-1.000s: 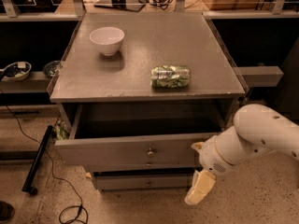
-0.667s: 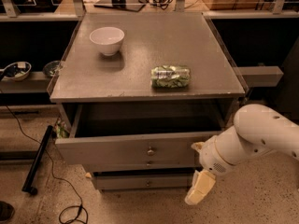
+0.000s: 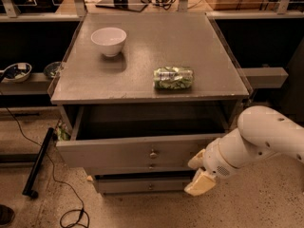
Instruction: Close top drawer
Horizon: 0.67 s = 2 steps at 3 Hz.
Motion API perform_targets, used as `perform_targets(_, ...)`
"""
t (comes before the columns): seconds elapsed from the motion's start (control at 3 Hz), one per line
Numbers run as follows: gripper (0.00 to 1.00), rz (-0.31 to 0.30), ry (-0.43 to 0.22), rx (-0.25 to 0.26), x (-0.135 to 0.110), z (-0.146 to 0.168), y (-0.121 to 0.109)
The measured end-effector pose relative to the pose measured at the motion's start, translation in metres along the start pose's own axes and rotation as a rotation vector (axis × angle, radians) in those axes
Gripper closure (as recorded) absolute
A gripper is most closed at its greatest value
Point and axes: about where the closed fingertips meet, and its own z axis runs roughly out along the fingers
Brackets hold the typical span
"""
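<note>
The top drawer (image 3: 118,152) of the grey cabinet stands pulled out, its flat front panel carrying one small round metal knob (image 3: 153,153) at its centre. Its inside looks dark and empty. My gripper (image 3: 199,175) is at the right end of the drawer front, low, with cream-coloured fingers pointing down and left in front of the panel's lower right corner. The white arm reaches in from the right.
On the cabinet top (image 3: 142,75) stand a white bowl (image 3: 109,40) at the back left and a green packet (image 3: 174,77) at the front right. A lower drawer (image 3: 142,185) with a knob shows below. A black bar (image 3: 38,161) and cables lie on the floor at the left.
</note>
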Motion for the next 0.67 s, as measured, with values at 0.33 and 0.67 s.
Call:
perform_targets(0.33, 0.63, 0.000, 0.000, 0.000, -0.0001, 0.0000, -0.0001)
perform_targets(0.67, 0.86, -0.006, 0.004, 0.017, -0.0085, 0.0025, -0.0088)
